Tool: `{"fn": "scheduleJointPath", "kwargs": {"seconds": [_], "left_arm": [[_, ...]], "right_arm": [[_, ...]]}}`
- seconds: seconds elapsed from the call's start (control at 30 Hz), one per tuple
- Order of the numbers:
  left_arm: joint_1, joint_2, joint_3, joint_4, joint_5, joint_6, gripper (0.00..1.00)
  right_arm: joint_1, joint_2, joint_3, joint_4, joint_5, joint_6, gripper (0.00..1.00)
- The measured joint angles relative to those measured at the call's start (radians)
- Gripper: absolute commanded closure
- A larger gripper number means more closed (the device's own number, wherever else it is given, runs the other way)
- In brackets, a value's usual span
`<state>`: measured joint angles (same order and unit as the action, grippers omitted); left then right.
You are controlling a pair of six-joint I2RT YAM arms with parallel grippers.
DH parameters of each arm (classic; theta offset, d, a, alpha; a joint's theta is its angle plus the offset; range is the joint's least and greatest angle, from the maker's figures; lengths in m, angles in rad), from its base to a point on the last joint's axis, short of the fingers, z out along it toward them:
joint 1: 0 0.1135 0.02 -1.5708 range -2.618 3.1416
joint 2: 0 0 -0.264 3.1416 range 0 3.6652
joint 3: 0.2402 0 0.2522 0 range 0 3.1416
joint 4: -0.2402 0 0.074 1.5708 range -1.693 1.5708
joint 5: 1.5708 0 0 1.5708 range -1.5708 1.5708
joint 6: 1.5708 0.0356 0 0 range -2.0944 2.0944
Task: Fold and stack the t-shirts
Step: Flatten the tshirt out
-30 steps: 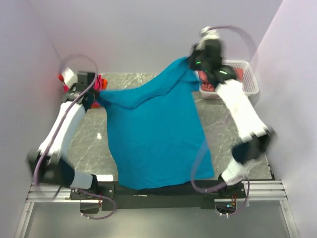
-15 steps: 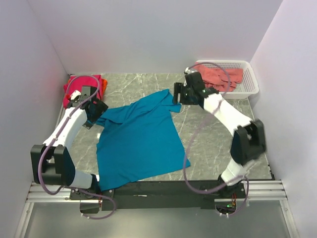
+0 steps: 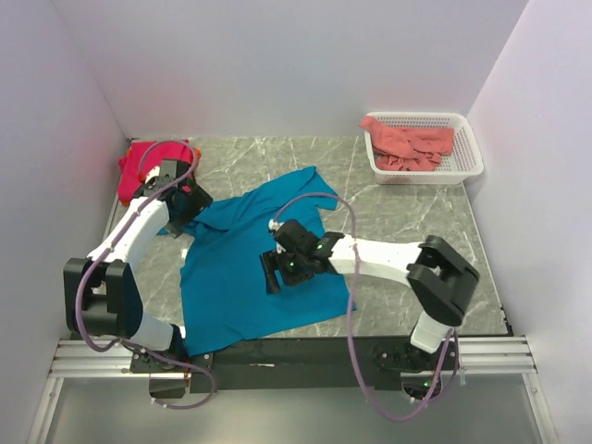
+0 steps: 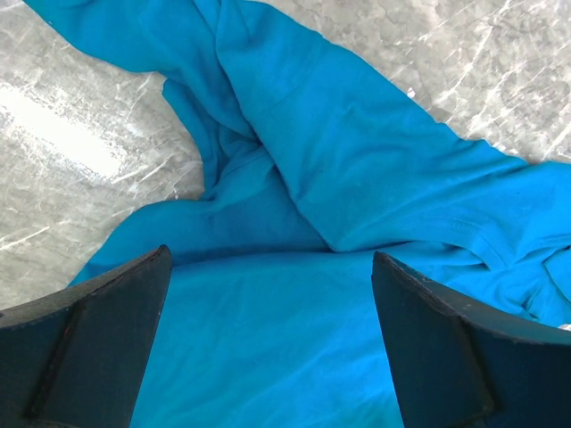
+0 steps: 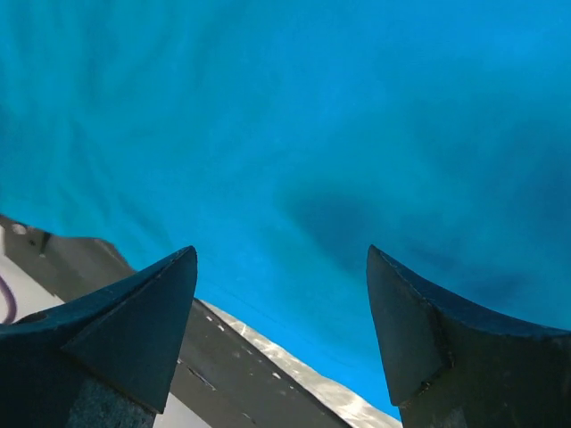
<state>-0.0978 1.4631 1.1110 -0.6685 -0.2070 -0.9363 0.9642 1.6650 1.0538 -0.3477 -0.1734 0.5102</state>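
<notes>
A teal-blue t-shirt (image 3: 242, 277) lies spread on the marble table, with a bunched sleeve at its back left. My left gripper (image 3: 181, 215) hovers over that sleeve. In the left wrist view the left gripper (image 4: 269, 259) is open above the twisted teal cloth (image 4: 357, 152) and holds nothing. My right gripper (image 3: 270, 273) sits low over the shirt's middle. It is open too (image 5: 281, 251), with flat teal cloth (image 5: 312, 107) beneath and nothing between its fingers. A magenta-pink t-shirt (image 3: 139, 165) lies at the back left corner. A salmon-pink t-shirt (image 3: 412, 143) fills the basket.
The white mesh basket (image 3: 472, 159) stands at the back right. Walls close in on the left, back and right. The shirt's front hem hangs over the table's near edge (image 5: 268, 357), above the black rail (image 3: 305, 351) between the arm bases.
Both grippers opened and let go of the teal shirt, which dropped from a raised stretch onto the table. The right arm swung from the back by the basket down to the shirt's middle.
</notes>
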Motion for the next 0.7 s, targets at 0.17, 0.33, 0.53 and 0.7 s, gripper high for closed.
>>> {"fn": "scheduleJointPath", "kwargs": {"seconds": [0.17,0.33,0.53,0.7], "left_arm": [[0.000,-0.019,0.000,-0.001,0.000,0.000,0.00],[0.000,-0.035,0.000,-0.001,-0.001,0.000,0.00],[0.000,-0.046,0.000,-0.003,-0.002,-0.001,0.00],[0.000,-0.088,-0.025,0.003,0.003,0.000,0.01]], "right_arm": [[0.006,0.086,-0.001,-0.006,0.000,0.052,0.17],[-0.056,0.080,-0.037,0.039,-0.038,0.101,0.17],[-0.297,0.011,-0.132,0.073,-0.066,0.103,0.16],[-0.632,0.009,-0.121,0.044,-0.066,0.047,0.19]]}}
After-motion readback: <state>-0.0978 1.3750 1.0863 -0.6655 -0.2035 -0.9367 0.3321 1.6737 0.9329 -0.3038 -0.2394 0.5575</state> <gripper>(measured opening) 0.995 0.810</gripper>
